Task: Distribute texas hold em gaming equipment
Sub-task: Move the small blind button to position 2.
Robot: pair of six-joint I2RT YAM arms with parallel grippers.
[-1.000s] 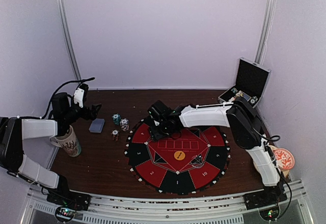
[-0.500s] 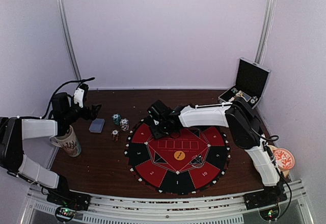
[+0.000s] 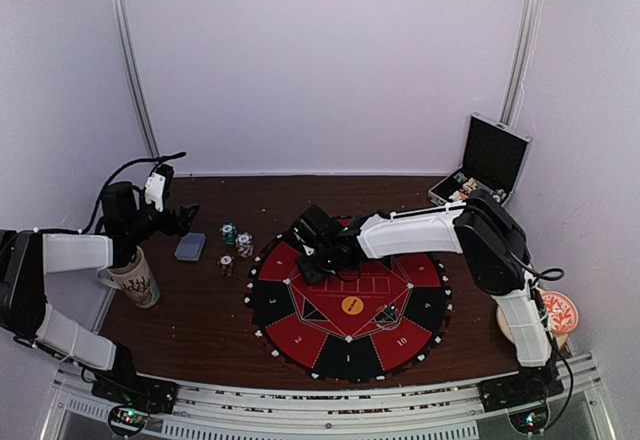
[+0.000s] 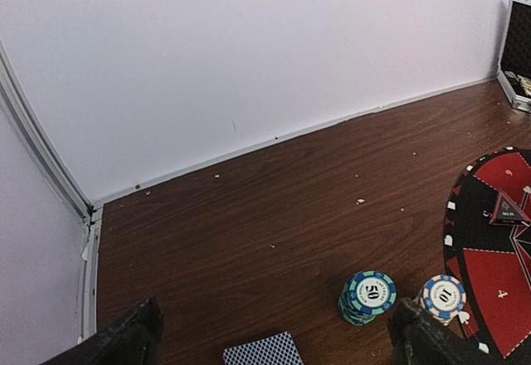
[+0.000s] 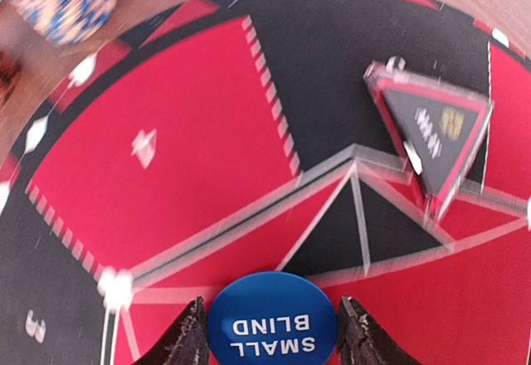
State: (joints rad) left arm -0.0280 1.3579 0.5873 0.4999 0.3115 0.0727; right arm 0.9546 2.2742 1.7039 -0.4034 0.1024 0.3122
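Observation:
A blue SMALL BLIND button disc (image 5: 272, 330) sits between the fingers of my right gripper (image 5: 271, 303), which is shut on its two edges. That gripper (image 3: 312, 260) hangs over the upper left part of the red and black round mat (image 3: 400, 345). An orange button disc (image 3: 351, 305) lies at the mat's centre. Left of the mat stand a teal chip stack (image 3: 229, 233), a blue-and-white chip stack (image 3: 244, 244) and a small dark red stack (image 3: 227, 265). The grey-blue-backed cards (image 3: 189, 247) lie just below my left gripper (image 3: 180, 220), which is open with nothing in it.
A patterned mug (image 3: 135, 280) stands at the left edge under my left arm. An open silver-edged black case (image 3: 485, 165) stands at the back right. A triangular plaque (image 5: 436, 133) lies on the mat ahead of my right gripper. An orange patterned disc (image 3: 555, 312) sits by the right arm's base.
My right gripper has closed on the blue disc and shifted slightly toward the near right over the mat. The left arm has stayed still.

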